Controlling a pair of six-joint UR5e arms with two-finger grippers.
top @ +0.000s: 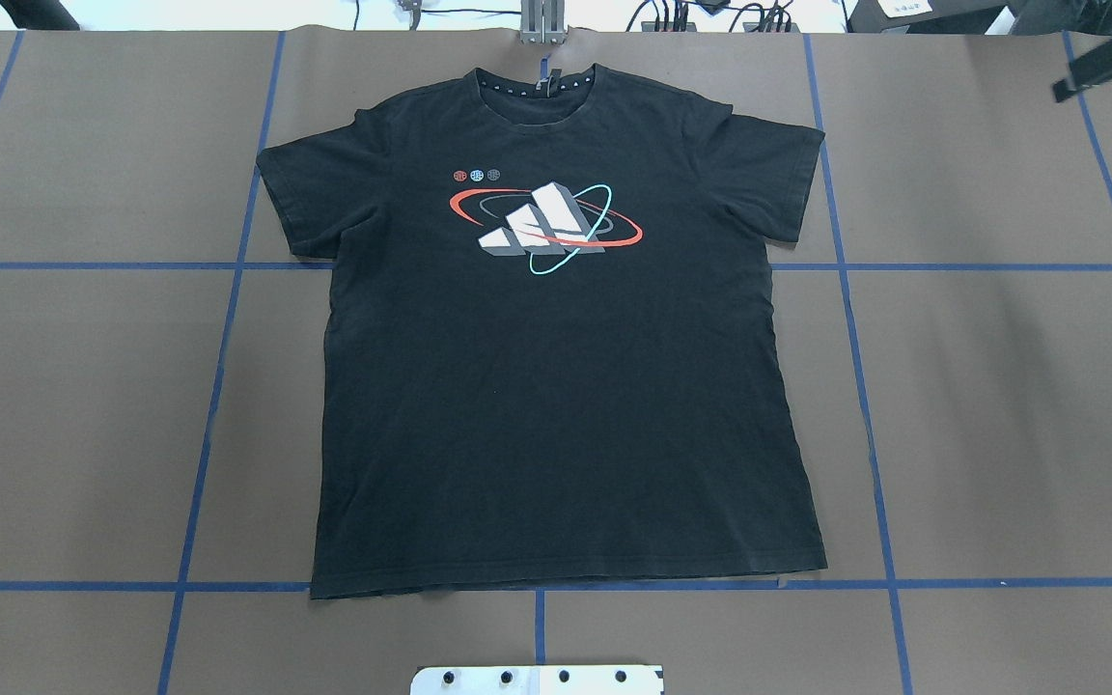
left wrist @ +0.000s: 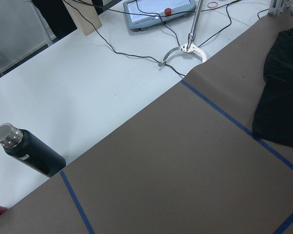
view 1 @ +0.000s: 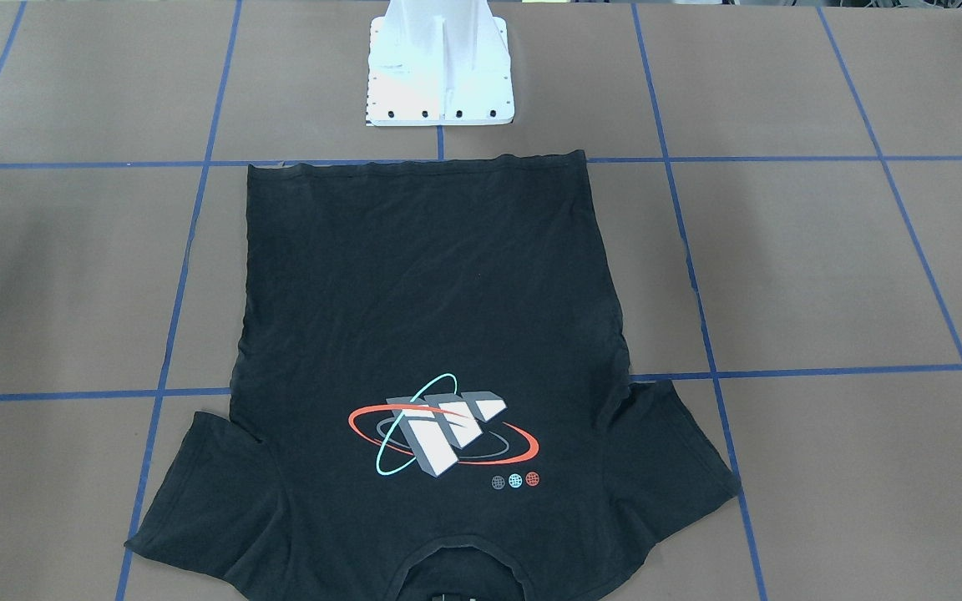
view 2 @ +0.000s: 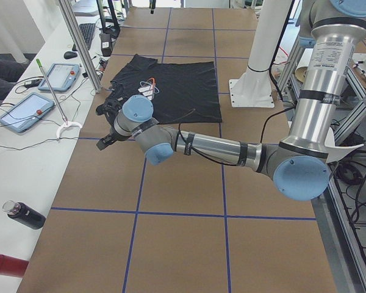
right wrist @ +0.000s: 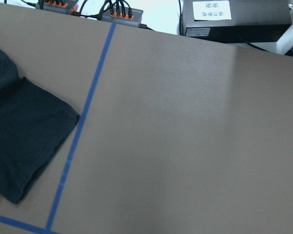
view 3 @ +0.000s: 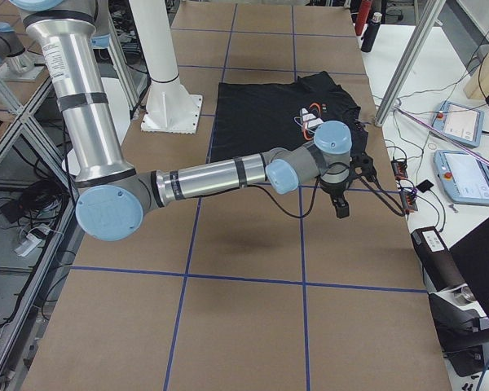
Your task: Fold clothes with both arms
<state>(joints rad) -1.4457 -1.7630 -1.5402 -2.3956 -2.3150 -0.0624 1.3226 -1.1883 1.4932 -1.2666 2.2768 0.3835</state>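
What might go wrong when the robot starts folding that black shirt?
1. The black T-shirt with the block graphic lies flat on the brown paper table cover, so jaws may pinch only one layer, or snag the paper.
2. The left arm hangs near the white bench with loose cables and a black metal bottle, so a wide swing might hit them.

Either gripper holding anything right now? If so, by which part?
Nothing is held. The T-shirt lies flat on the table, untouched. The left gripper and right gripper hang off the cloth, out beyond its sleeves. Both are wide open.
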